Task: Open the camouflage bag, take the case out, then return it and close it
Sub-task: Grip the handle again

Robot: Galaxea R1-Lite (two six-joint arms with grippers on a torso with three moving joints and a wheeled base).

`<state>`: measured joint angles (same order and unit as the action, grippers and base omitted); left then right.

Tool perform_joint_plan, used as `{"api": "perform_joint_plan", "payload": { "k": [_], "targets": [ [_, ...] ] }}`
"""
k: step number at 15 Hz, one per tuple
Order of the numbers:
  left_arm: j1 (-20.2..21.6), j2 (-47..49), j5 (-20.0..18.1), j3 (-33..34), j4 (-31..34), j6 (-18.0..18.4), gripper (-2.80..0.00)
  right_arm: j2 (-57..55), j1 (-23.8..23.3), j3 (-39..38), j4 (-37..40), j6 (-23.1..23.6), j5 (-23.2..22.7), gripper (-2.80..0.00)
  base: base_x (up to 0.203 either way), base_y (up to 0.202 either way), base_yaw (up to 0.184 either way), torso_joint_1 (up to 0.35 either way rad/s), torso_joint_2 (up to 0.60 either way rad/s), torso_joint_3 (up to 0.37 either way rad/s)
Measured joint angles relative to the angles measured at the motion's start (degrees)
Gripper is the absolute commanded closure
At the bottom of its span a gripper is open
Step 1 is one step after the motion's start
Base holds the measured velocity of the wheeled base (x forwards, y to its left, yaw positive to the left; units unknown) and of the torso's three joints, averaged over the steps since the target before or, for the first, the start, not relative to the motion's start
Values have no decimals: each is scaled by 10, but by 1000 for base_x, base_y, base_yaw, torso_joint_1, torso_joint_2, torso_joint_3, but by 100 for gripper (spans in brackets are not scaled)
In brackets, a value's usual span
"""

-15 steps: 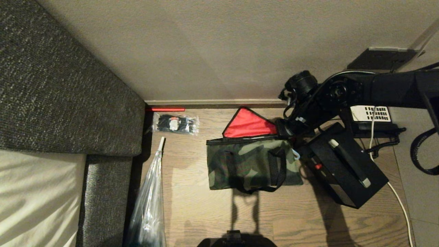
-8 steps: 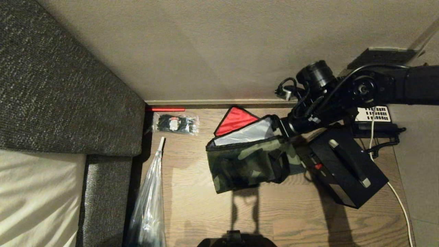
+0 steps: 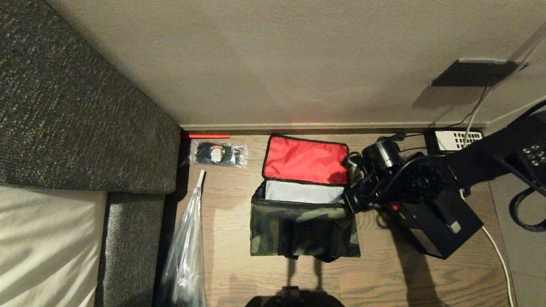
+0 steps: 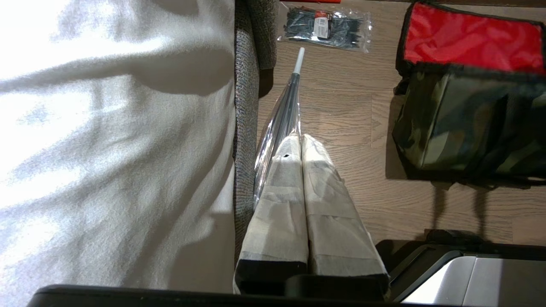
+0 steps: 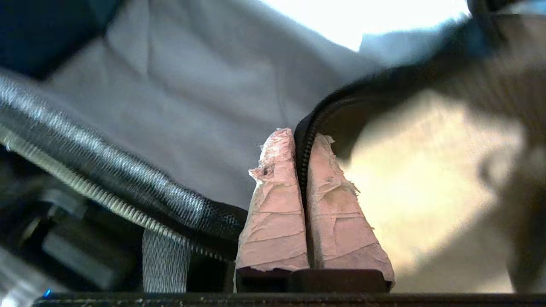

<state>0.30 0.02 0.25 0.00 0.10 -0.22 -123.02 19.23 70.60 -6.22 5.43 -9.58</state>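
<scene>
Right gripper (image 5: 302, 147) pinched on zipper edge of the camouflage bag (image 3: 303, 228), which stands open (red lid back). A black box just beside. Left gripper (image 4: 300, 143) closed, parked.

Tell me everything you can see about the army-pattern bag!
The camouflage bag is a soft, boxy fabric bag in green, black and tan, standing upright on the wooden floor. Its red-lined lid is flipped open toward the wall, showing the silver-grey lining. Black straps hang down its front. The right tool pinches its zipper edge at the right end.
</scene>
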Motion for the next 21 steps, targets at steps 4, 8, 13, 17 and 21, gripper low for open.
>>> {"api": "perform_joint_plan", "payload": {
  "k": [4, 8, 13, 17, 21],
  "targets": [
    [0, 0, 0, 0, 0, 0, 0, -40, -1, -50, -59, 6, 2, 0, 0, 0, 0, 0, 0, 0],
    [0, 0, 0, 0, 0, 0, 0, -50, -3, -38, -59, 9, 3, 0, 0, 0, 0, 0, 0, 0],
    [0, 0, 0, 0, 0, 0, 0, -46, -12, -84, -61, 111, 5, 0, 0, 0, 0, 0, 0, 0],
    [0, 0, 0, 0, 0, 0, 0, -54, 1, -138, -117, 145, 5, 0, 0, 0, 0, 0, 0, 0],
    [0, 0, 0, 0, 0, 0, 0, -71, 35, -184, -154, 175, 9, 0, 0, 0, 0, 0, 0, 0]
  ]
}}
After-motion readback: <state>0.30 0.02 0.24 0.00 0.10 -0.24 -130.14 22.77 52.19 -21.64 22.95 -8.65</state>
